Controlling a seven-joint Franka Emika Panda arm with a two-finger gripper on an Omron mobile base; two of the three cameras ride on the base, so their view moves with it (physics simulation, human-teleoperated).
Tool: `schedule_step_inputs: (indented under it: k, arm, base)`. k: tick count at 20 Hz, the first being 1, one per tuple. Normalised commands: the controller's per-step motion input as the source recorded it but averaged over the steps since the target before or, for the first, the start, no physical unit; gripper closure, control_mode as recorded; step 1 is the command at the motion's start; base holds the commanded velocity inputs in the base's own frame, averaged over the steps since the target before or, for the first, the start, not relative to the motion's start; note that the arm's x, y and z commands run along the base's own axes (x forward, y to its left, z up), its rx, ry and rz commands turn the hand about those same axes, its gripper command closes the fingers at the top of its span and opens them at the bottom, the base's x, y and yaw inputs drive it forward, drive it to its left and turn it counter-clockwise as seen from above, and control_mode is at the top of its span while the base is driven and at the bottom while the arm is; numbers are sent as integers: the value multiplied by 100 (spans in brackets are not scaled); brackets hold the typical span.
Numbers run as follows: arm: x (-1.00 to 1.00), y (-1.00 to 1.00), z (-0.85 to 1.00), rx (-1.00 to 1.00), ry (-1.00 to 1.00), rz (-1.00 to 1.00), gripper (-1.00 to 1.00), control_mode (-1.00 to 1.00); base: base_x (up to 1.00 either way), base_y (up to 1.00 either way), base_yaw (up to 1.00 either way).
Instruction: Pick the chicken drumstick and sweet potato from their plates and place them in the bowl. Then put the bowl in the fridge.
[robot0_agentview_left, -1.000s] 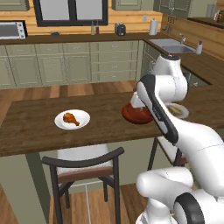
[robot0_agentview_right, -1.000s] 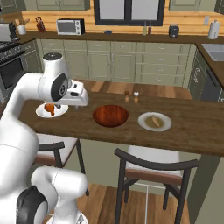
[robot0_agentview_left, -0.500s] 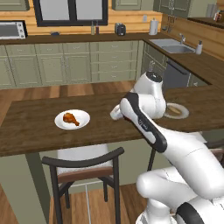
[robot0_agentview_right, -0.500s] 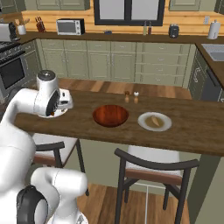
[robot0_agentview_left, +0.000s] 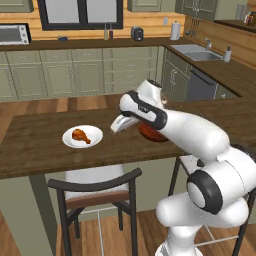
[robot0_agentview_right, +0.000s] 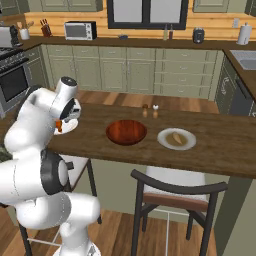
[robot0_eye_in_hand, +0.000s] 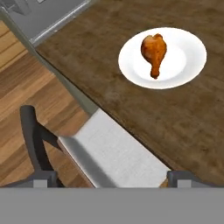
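The orange-brown chicken drumstick (robot0_eye_in_hand: 153, 51) lies on a round white plate (robot0_eye_in_hand: 183, 65) on the dark wooden counter. In the left base view that drumstick (robot0_agentview_left: 80, 135) and its plate (robot0_agentview_left: 95, 134) are left of my gripper (robot0_agentview_left: 115, 127), which hovers apart from them. My gripper (robot0_eye_in_hand: 111, 179) is open, with nothing between its fingertips (robot0_eye_in_hand: 43, 177). The reddish-brown bowl (robot0_agentview_right: 126, 131) stands mid-counter, and the arm half hides the bowl (robot0_agentview_left: 152, 135) in the left base view. The sweet potato (robot0_agentview_right: 176, 137) rests on a second white plate (robot0_agentview_right: 190, 142) right of the bowl. The fridge is out of view.
Below my hand are the counter's front edge (robot0_eye_in_hand: 70, 83) and a dark chair with a pale seat (robot0_eye_in_hand: 113, 157). Another chair (robot0_agentview_right: 175, 192) stands below the sweet potato plate. Two small shakers (robot0_agentview_right: 150, 110) stand behind the bowl.
My arm has swung left, away from the bowl and towards the drumstick plate. The drumstick, bowl and sweet potato have stayed where they were.
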Motion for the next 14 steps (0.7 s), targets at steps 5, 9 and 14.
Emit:
schedule_step_inputs:
  k: [5,9,14]
  arm:
    - [67,57,-37,0,3,3,-100,-100]
    - [65,38,-41,0,6,0,-100,-100]
    - [58,40,-47,0,14,0,-100,-100]
  base:
    - [0,0,0]
    - [0,0,0]
    - [0,0,0]
